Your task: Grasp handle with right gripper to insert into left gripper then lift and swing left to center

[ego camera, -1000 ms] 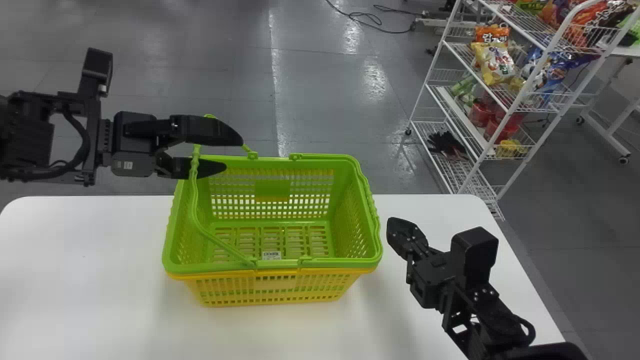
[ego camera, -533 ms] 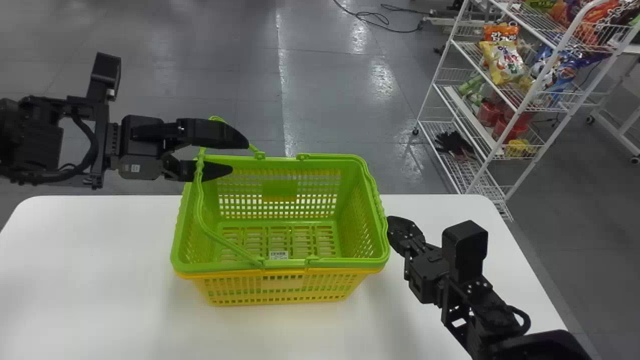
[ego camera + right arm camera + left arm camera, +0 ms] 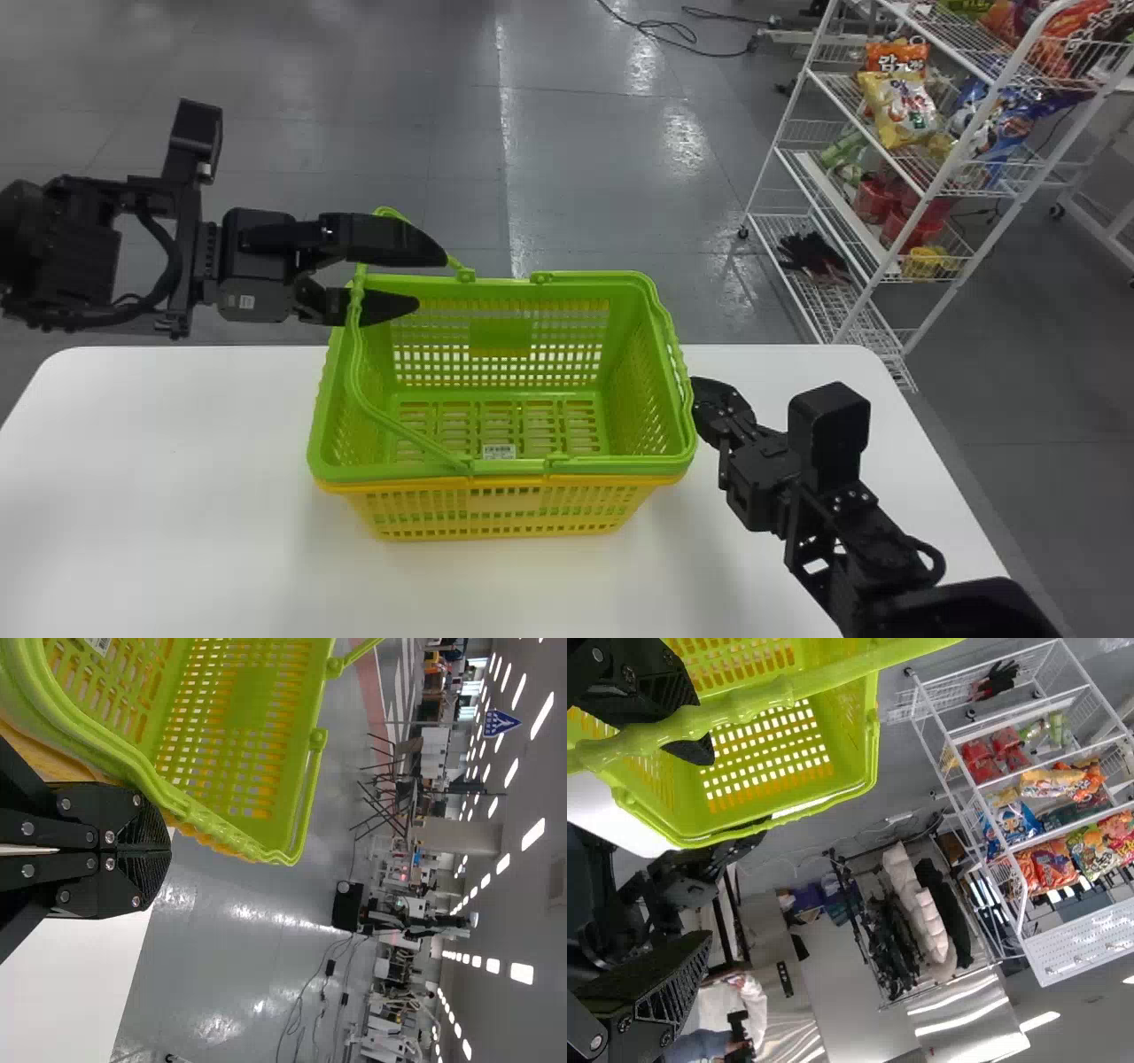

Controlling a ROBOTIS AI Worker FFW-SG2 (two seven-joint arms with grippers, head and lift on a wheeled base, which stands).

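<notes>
Left gripper [image 3: 431,281] has fingers apart by the handle [image 3: 355,354] (perhaps touching it); right gripper [image 3: 695,400] has fingers together beside the basket [image 3: 585,466].

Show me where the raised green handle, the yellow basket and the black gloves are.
Raised green handle [image 3: 726,709]: left wrist view, on its bumpy grip.
Yellow basket [image 3: 505,503]: head view, on its near wall.
Black gloves [image 3: 811,255]: head view, about their middle.
</notes>
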